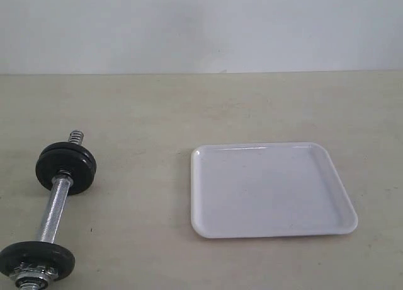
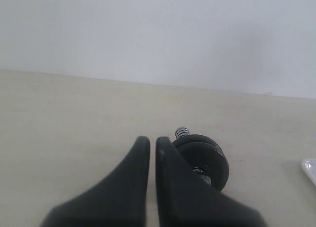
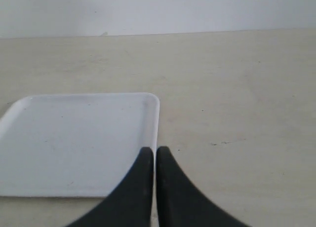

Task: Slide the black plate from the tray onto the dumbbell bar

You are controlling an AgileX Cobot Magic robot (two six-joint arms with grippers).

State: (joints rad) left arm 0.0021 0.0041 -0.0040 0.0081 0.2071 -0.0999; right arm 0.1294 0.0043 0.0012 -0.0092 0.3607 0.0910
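The white tray (image 1: 271, 192) lies bare at centre right, with no disc on it; it also shows in the right wrist view as the tray (image 3: 74, 138). The dumbbell bar (image 1: 55, 208) lies at the left edge, with a black disc (image 1: 36, 260) at its near end. At its far end a thick, apparently double black disc (image 1: 66, 168) stands below the threaded tip (image 1: 75, 137). I cannot tell which disc is the black plate. My left gripper (image 2: 152, 140) is shut and empty in the air, well short of that far disc (image 2: 207, 158). My right gripper (image 3: 153, 150) is shut and empty in the air, short of the tray.
The beige table (image 1: 201, 107) runs back to a pale wall. A corner of the tray (image 2: 310, 168) peeks into the left wrist view. Neither arm shows in the exterior view.
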